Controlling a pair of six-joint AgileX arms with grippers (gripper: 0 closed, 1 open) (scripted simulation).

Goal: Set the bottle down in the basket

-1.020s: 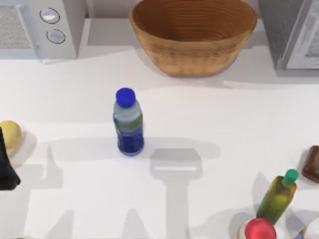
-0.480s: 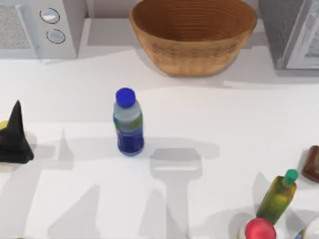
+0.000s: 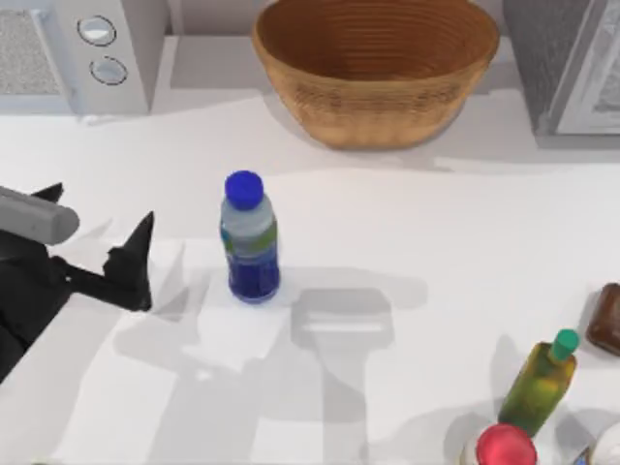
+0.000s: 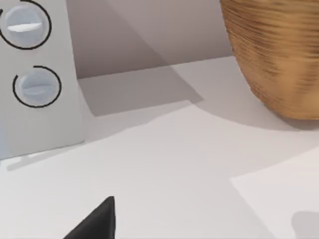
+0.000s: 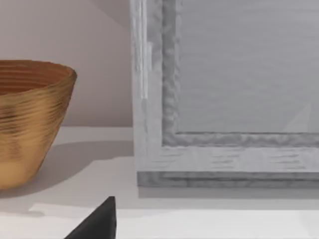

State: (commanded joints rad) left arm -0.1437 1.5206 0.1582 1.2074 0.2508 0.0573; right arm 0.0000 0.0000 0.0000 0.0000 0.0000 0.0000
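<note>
**A:** Tipping is my first worry. Bottle stands upright near the middle of the tabletop, a bit toward its left edge, on a narrow base and with nothing touching it. If the left gripper comes in from the side and one finger clips the body before the other is past it, I'd expect the thing to topple and roll.

**B:** And after a good grasp?

**A:** Then the basket. It sits at the back edge, right of centre, well apart from the bottle, and its wall is tall. A carry that stays low could knock the bottle into the rim; letting go too high could leave it lying on its side inside, though that may still count.

**B:** How is the arm posed?

**A:** Left arm reaches in from the left edge, low over the tabletop, claw pointed toward the bottle and near it but clearly not in contact. The fingers look spread apart and grasp nothing, I think; from above one dark tip is plain and the other is partly behind the wrist. Its wrist camera faces the back, toward the grey appliance with two knobs in the back-left corner and the basket's side.

**B:** Right arm?

**A:** Parked. Its camera catches one dark fingertip, facing the back-right corner, so I cannot tell how its claw stands.
</note>
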